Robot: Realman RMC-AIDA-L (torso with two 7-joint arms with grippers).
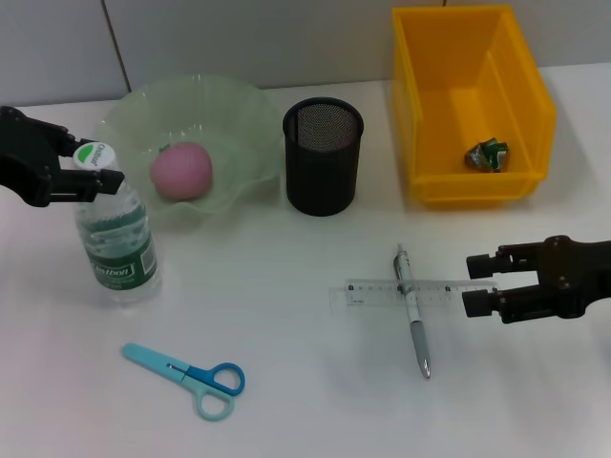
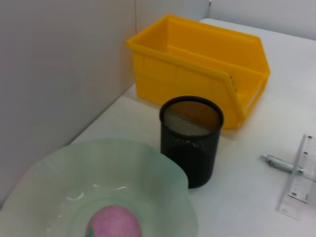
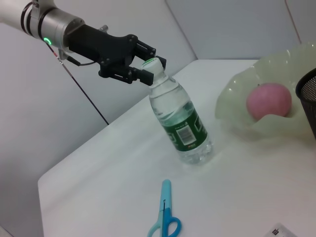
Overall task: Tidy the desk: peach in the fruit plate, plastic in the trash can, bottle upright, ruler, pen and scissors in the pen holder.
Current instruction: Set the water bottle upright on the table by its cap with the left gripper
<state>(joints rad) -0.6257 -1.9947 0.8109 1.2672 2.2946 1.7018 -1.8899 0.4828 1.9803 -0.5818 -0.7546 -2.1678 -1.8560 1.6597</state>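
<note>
The left gripper (image 1: 103, 170) pinches the white cap of the clear, green-labelled bottle (image 1: 116, 239), which stands upright below it. The right gripper (image 1: 479, 284) gapes by the ruler (image 1: 382, 294).

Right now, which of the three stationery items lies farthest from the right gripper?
The blue scissors, alone near the bottle; pen and ruler lie crossed beside the right gripper.
</note>
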